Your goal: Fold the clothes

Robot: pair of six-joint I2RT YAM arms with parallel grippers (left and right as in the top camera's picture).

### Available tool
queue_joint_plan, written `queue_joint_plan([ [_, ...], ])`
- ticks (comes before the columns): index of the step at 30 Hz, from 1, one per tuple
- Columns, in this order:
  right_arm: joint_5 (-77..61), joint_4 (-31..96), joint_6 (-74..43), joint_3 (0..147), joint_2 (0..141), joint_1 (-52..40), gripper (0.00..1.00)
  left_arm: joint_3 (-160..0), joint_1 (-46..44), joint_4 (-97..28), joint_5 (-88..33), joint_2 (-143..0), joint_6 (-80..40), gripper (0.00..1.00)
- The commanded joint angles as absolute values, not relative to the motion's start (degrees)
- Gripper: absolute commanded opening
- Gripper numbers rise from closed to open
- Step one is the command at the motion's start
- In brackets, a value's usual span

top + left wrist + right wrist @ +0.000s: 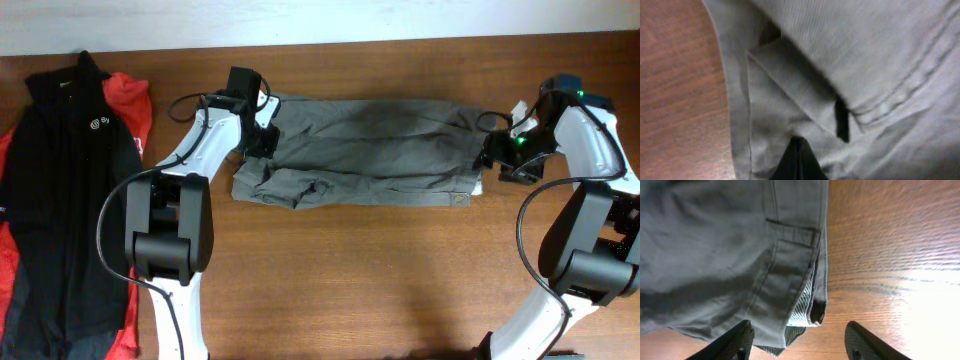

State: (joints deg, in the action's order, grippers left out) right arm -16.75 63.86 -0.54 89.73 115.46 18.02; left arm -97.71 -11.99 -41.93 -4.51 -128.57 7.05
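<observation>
The grey shorts [365, 150] lie stretched across the back middle of the table, folded lengthwise, with the buttoned waistband at the right end. My left gripper [262, 135] is at the middle of the shorts' left end. In the left wrist view its fingers [797, 150] are pressed together, with a fold of the grey cloth [850, 60] bunched around the tips. My right gripper [497, 155] is at the waistband end. In the right wrist view it [802, 340] is open, one finger over the shorts [715, 255] and the other over bare wood, holding nothing.
A black jacket with a small white logo [60, 200] lies on a red garment [128, 100] at the table's left edge. The wooden table [380, 280] stretches in front of the shorts. A white wall runs along the back edge.
</observation>
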Motion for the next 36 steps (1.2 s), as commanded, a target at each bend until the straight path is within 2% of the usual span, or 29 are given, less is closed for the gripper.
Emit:
queue_joint_plan([
  [1,-19.92,61.98,-0.01,86.89,115.79,17.87,0.63,-94.56,-12.03,-39.99,-5.15,-127.61,7.35,0.0],
  [13,-20.6,47.77,-4.58,76.25,115.81,17.54,0.63,-92.49,-12.12,-39.27,-5.15,-127.61,7.33,0.01],
  [19,-24.58,35.35,-11.84,68.27,115.87,16.49,0.57,-92.49,-12.1,-39.31,-5.15,-127.61,7.33,0.0],
  [22,-25.08,30.61,-15.03,65.3,115.87,14.85,0.48,-92.49,-12.1,-39.31,-5.15,-127.61,7.31,0.01],
  [27,-24.84,28.86,-15.53,64.9,115.87,14.94,0.09,-92.49,-12.1,-39.59,-5.15,-127.61,7.14,0.01],
  [28,-24.75,28.67,-15.51,65.08,115.87,15.75,0.04,-92.49,-12.1,-39.64,-5.15,-127.61,7.11,0.01],
  [33,-24.49,31.55,-13.76,68.93,115.85,22.0,0.04,-92.49,-12.23,-40.6,-5.15,-127.61,6.02,0.01],
  [36,-24.45,39.42,-8.91,76.14,115.85,26.59,0.04,-92.49,-12.64,-42.57,-5.17,-127.61,5.37,0.0],
])
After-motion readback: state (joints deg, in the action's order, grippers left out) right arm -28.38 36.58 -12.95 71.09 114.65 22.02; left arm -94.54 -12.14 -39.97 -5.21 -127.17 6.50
